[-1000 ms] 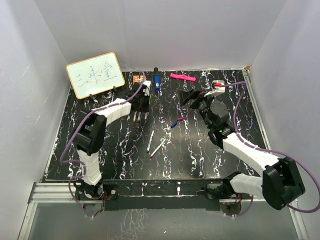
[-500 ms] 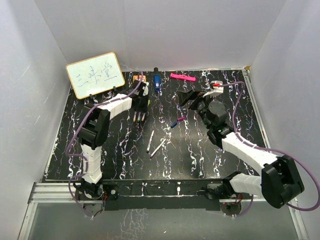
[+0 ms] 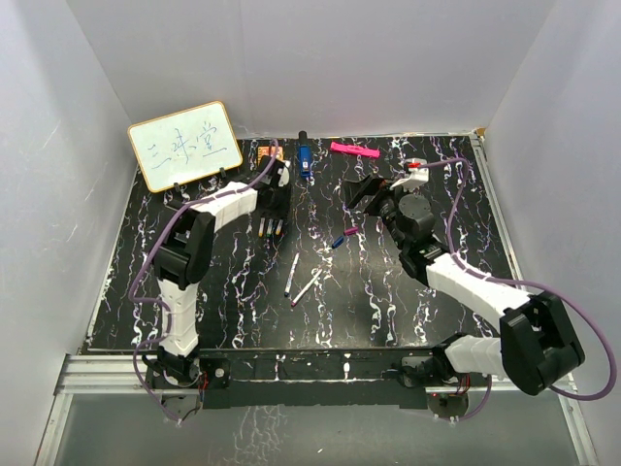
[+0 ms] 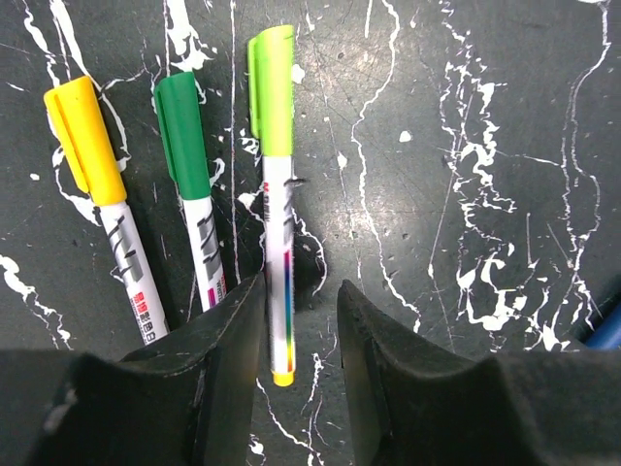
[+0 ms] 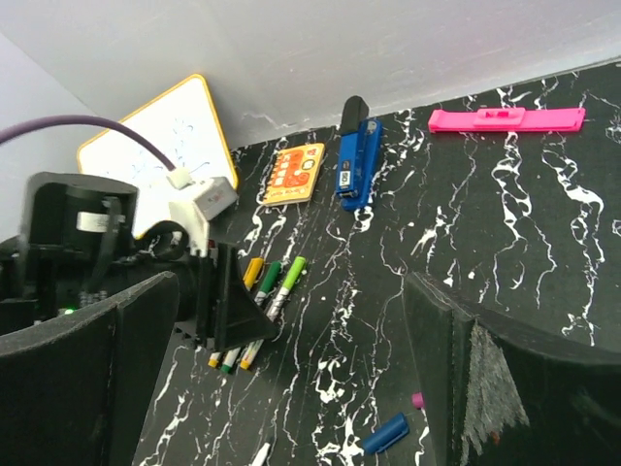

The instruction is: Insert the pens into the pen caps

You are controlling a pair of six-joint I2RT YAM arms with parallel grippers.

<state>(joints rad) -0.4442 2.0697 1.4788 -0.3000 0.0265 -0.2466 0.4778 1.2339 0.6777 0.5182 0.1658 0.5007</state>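
Note:
Three capped pens lie side by side in the left wrist view, with a yellow cap (image 4: 85, 141), a green cap (image 4: 182, 136) and a light-green cap (image 4: 272, 92). My left gripper (image 4: 301, 330) is open and stands low over them. The light-green pen's barrel (image 4: 279, 291) lies loose on the table between its fingers. From above, these pens (image 3: 274, 229) are just in front of the left gripper (image 3: 276, 212). Two uncapped white pens (image 3: 291, 275) (image 3: 308, 286) lie mid-table. A blue cap (image 3: 338, 241) and a purple cap (image 3: 351, 231) lie near my right gripper (image 3: 361, 190), which is wide open, empty and raised.
A whiteboard (image 3: 184, 146) stands at the back left. An orange card (image 5: 295, 175), a blue block-like object (image 5: 354, 155) and a flat pink bar (image 5: 505, 118) lie along the back edge. White walls close in the black marbled table (image 3: 194, 291).
My left gripper has come down slightly, and three capped pens now lie together in front of it. My right gripper has moved a little down.

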